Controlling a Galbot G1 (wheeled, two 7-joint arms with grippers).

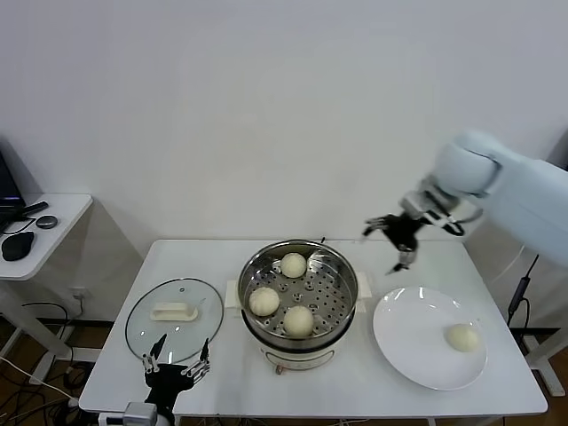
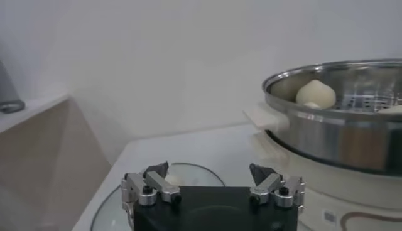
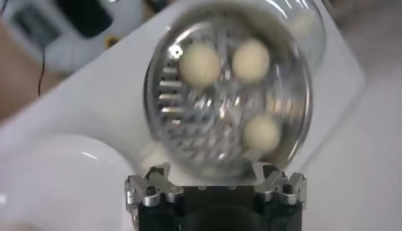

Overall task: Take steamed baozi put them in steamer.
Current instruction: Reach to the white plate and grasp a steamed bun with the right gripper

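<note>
The steel steamer [image 1: 330, 261] stands mid-table with three cream-white baozi on its perforated tray: one at the back [image 1: 294, 264], one at the left [image 1: 264, 302], one at the front [image 1: 298, 320]. A fourth baozi [image 1: 461, 337] lies on the white plate [image 1: 410, 337] at the right. My right gripper [image 1: 389, 242] hangs open and empty in the air above the table between steamer and plate. The right wrist view looks down on the steamer [image 3: 295, 94] and its three baozi [image 3: 201, 64]. My left gripper [image 1: 177, 361] is open and empty, low at the table's front left.
The glass lid [image 1: 142, 333] with its white handle [image 1: 174, 311] lies flat left of the steamer, just beyond the left gripper. A side table [image 1: 62, 213] with a mouse stands at the far left. The wall is close behind the table.
</note>
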